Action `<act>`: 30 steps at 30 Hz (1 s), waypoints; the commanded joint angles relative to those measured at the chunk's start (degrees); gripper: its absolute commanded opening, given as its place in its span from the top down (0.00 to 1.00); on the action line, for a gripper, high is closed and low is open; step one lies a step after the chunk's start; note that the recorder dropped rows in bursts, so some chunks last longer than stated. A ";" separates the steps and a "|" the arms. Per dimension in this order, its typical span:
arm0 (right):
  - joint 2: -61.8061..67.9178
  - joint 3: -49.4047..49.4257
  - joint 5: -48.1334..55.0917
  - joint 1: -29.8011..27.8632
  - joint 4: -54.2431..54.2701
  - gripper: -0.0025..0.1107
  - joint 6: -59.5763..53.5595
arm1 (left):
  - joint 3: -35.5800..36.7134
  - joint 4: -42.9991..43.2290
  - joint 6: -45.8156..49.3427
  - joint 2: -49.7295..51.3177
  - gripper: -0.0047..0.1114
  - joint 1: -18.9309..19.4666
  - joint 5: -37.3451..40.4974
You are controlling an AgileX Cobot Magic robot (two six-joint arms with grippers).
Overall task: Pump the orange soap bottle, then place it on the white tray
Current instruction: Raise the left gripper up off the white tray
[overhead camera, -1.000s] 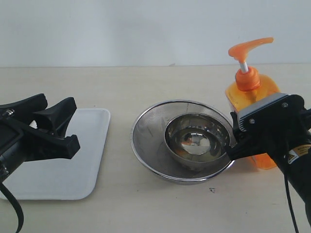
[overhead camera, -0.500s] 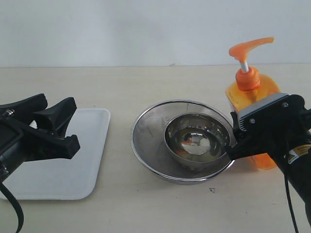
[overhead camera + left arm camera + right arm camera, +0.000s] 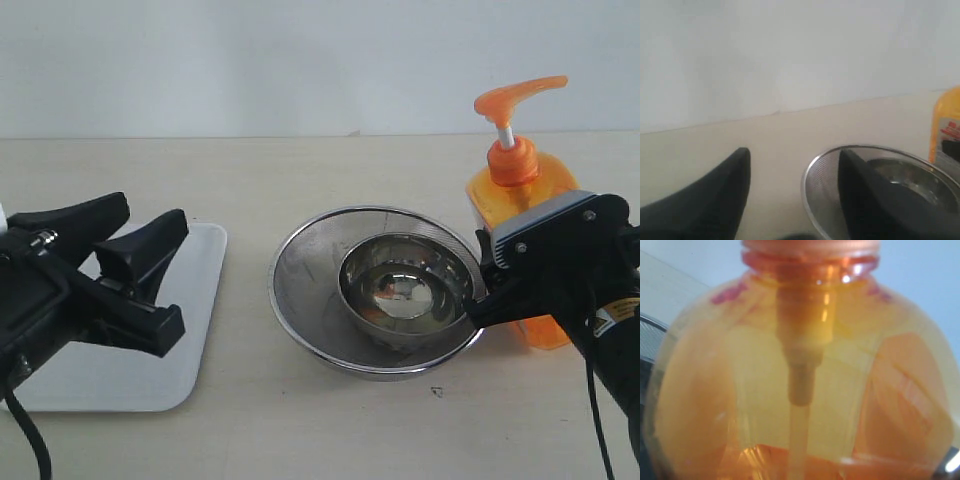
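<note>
- The left jaws [image 3: 150, 215] have swung slightly since a second ago, over the flat white rectangular tray [image 3: 130, 380] toward the round steel mesh strainer [image 3: 300, 280]. They gape wide with nothing between them.
- The orange soap bottle [image 3: 515, 195], a tall, flat-sided translucent plastic one with an orange pump head on a white stem, stands on the beige worktop [image 3: 300, 430] just right of the strainer. Its pump is up and looks unpressed.
- The right jaws [image 3: 500, 265] sit around its body; they are stopped part-open on it, so I judge it grasped.
- Risk: a press landing out on the long spout rather than over the stem could tip or twist the slick bottle in that hold.
- Risk: the spout points away from the small steel bowl [image 3: 405, 285] inside the strainer, so soap may land on the worktop.
- Risk: the left arm reaching across could clip the strainer's rim. Left hanging over the tray, it would block the set-down.
</note>
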 commanded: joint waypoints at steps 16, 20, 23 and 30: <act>-0.19 0.07 -0.06 -0.14 -0.02 0.98 0.89 | -17.82 13.47 7.80 -0.44 0.92 6.54 27.14; -0.19 0.07 -0.06 -0.14 -0.02 0.98 0.89 | -27.95 19.28 5.84 -0.44 0.92 11.02 42.23; -0.19 0.07 -0.06 -0.14 -0.02 0.98 0.89 | -35.98 22.62 5.58 -0.44 0.92 13.07 51.88; -0.19 0.07 -0.06 -0.14 -0.89 0.98 1.02 | -46.12 21.77 13.12 0.36 0.92 13.65 64.49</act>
